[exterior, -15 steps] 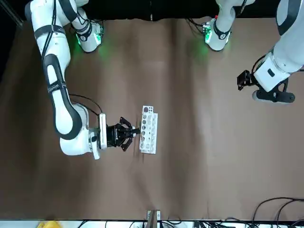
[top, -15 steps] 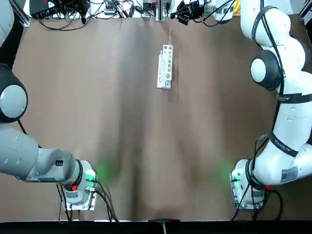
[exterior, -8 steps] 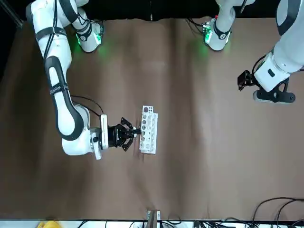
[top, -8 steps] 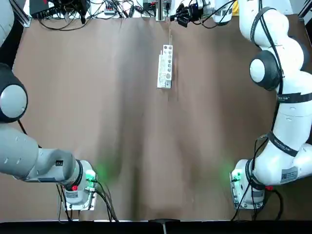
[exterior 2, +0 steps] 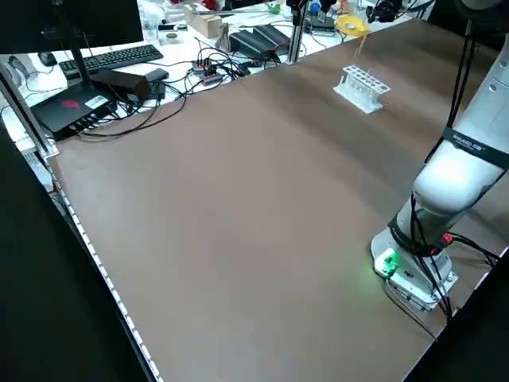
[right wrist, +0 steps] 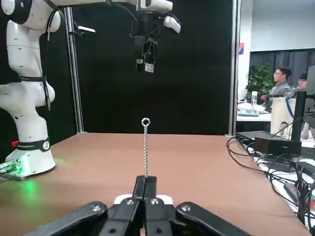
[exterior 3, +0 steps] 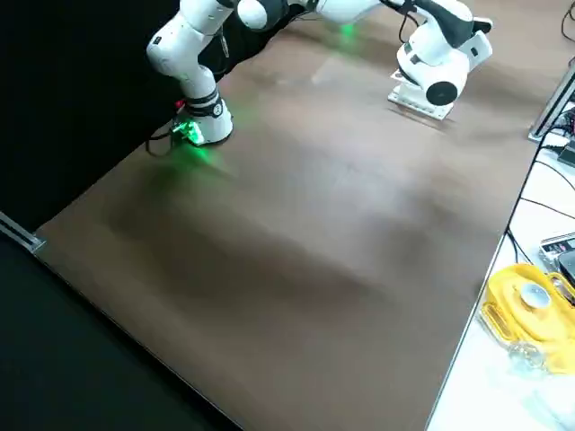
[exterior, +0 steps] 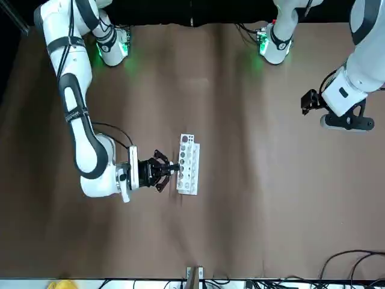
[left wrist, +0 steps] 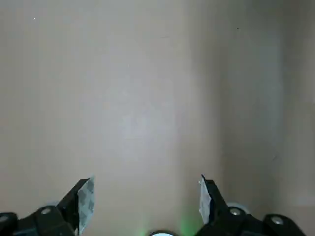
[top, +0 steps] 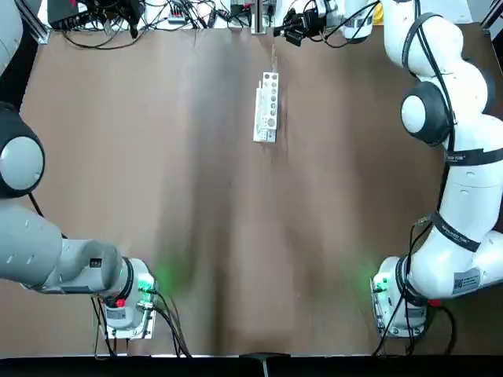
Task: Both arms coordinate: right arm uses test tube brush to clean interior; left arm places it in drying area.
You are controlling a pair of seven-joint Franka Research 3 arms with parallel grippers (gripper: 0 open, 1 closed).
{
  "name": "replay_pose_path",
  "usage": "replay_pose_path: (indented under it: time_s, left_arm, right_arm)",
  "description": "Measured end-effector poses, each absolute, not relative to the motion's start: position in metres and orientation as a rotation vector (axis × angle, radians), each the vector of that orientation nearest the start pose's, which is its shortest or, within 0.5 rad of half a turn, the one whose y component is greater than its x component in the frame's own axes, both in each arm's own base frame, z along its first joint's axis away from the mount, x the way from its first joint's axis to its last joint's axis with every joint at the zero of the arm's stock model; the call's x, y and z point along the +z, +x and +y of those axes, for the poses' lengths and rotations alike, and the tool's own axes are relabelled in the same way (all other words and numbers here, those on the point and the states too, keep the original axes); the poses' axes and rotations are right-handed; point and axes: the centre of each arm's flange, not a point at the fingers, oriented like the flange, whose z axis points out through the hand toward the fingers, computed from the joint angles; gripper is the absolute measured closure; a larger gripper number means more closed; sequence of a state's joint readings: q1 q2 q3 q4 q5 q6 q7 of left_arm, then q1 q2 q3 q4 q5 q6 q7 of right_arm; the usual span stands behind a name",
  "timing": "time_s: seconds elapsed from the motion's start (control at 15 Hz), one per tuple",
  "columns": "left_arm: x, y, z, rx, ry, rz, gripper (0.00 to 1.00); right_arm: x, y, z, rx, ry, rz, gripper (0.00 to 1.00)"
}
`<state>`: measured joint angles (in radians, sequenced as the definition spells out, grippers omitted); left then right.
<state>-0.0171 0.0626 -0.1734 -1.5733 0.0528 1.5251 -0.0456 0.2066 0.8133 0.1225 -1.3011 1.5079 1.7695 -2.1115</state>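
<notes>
Right claw point(exterior: 170, 170) clamped on the test tube brush point(right wrist: 145, 147), just beside the drying area point(exterior: 187, 164), left claw point(left wrist: 145, 204) spread apart, hovering over bare counter point(left wrist: 147, 98).

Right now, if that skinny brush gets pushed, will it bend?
Probably a little: the brush is a very thin twisted wire with a loop on top. It stands straight while the right gripper pinches it partway along, so it's likely springy, not floppy, and light.
</notes>
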Motion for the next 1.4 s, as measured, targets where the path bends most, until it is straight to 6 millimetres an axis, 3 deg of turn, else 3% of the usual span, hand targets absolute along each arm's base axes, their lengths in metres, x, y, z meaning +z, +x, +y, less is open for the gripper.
replay_pose_path:
  time_s: [0.6,1.07,1.4]
  left_arm:
    - [0.585,0.557,-0.099,0.161,-3.075,0.224,0.00]
    - [0.585,0.557,-0.099,0.161,-3.075,0.224,0.00]
    - [0.585,0.557,-0.099,0.161,-3.075,0.224,0.00]
  right_arm:
    - [0.325,0.698,0.294,-1.115,-1.130,-1.315,0.98]
    - [0.329,0.704,0.276,-1.133,-1.120,-1.290,0.98]
    - [0.329,0.703,0.279,-1.129,-1.115,-1.291,0.98]
